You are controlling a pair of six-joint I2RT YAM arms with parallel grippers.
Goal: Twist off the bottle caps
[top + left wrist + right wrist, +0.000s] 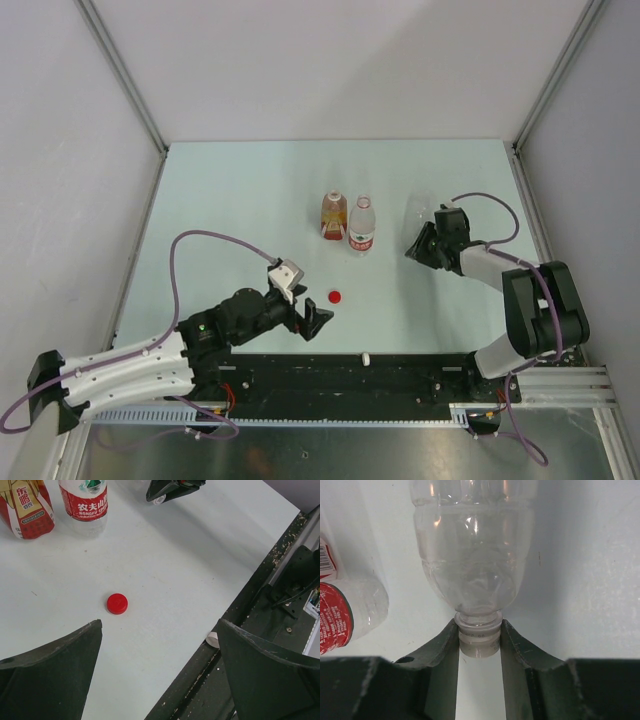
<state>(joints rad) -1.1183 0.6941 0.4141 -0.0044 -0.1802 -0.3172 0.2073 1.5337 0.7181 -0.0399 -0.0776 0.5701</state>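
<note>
Clear bottle flat on side, bare neck in R gripper

I read the pale table as carrying an amber bottle and a red-label bottle, upright, side by side. A red cap lies apart, nearer. A white cap sits at the near edge. Plain bottle to the right; right gripper holds its neck.

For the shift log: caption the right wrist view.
Right gripper clamps the bare neck of the clear plastic bottle; red-labelled bottle at left.
</note>
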